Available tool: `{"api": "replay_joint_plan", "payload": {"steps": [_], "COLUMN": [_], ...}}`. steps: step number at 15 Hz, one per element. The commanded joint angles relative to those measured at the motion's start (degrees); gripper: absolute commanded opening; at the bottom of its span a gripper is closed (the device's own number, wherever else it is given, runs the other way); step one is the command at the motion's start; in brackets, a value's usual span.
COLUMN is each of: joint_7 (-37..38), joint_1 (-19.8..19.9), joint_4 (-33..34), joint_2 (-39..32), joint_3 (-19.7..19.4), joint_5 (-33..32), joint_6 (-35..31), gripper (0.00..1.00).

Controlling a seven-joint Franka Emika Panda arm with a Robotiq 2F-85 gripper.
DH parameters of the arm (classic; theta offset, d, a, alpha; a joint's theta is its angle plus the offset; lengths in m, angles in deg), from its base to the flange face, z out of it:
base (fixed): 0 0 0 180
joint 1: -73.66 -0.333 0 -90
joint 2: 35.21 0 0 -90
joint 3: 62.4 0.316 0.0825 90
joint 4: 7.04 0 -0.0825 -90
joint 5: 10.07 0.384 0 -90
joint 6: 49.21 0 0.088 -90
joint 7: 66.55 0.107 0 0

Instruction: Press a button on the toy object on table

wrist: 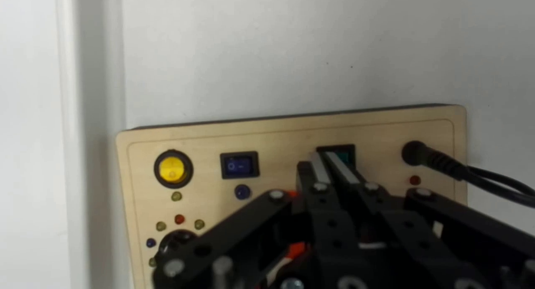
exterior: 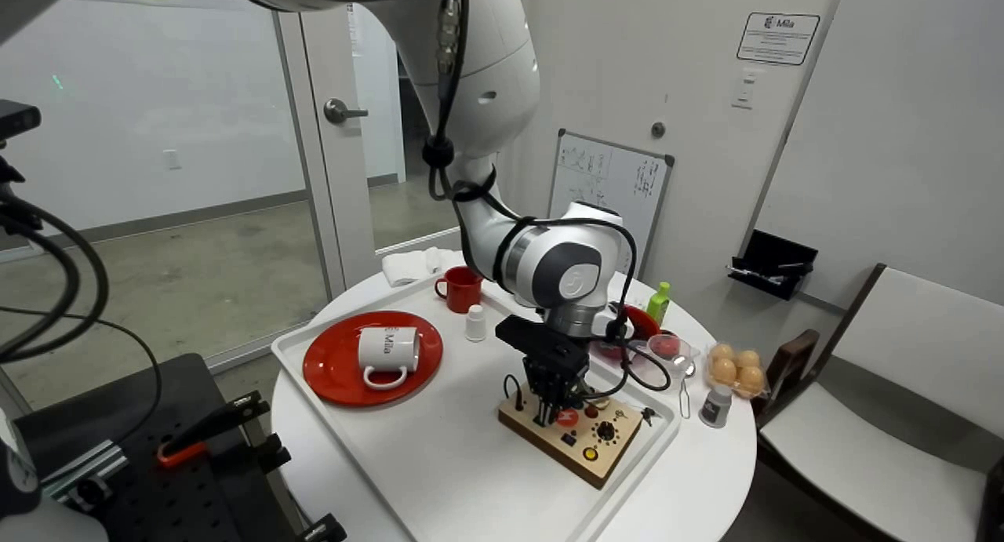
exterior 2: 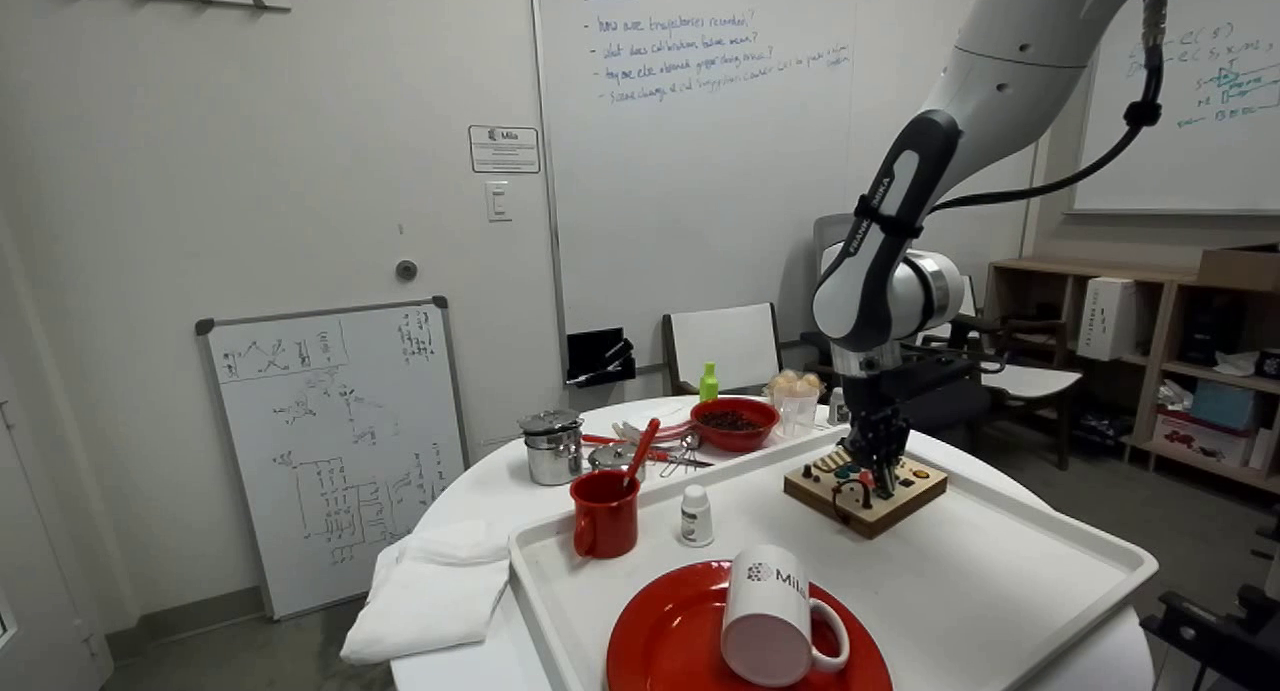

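Note:
The toy object, a tan wooden board point(exterior: 620, 452), lies on a white tray on the round white table point(exterior: 715, 479); it also shows in an exterior view point(exterior 2: 868, 521). In the wrist view the board point(wrist: 276, 140) has a yellow round button point(wrist: 171, 169), a blue rocker switch point(wrist: 239, 165) and a teal switch point(wrist: 344, 157). My gripper point(wrist: 322, 155) is shut and empty, pointing down, its tips over the teal switch and partly hiding it. I cannot tell whether they touch it. In both exterior views my gripper point(exterior: 544, 418) point(exterior 2: 883, 489) is at the board's cable side.
The tray point(exterior: 439, 479) has a raised rim. A red plate point(exterior: 329, 369) with a white mug point(exterior: 384, 347), a red mug point(exterior: 463, 289) and a white shaker point(exterior: 475, 324) stand on it. A black cable plug point(wrist: 416, 153) rises from the board. A red bowl point(exterior 2: 735, 437) stands behind.

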Motion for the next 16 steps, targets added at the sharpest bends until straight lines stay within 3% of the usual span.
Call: {"api": "replay_joint_plan", "payload": {"steps": [1, 6, 16], "joint_7": [1.2, -0.9, 1.1], "joint_1": [-1.1, 0.5, -3.6], "joint_4": [3.5, 1.1, -11.0], "joint_2": [-4.5, -1.3, 9.6], "joint_3": [-0.5, 0.5, -5.0], "joint_5": [-0.5, 0.1, -5.4], "joint_6": [1.9, 1.1, -10.3], "gripper": [0.06, 0.07, 0.07]}}
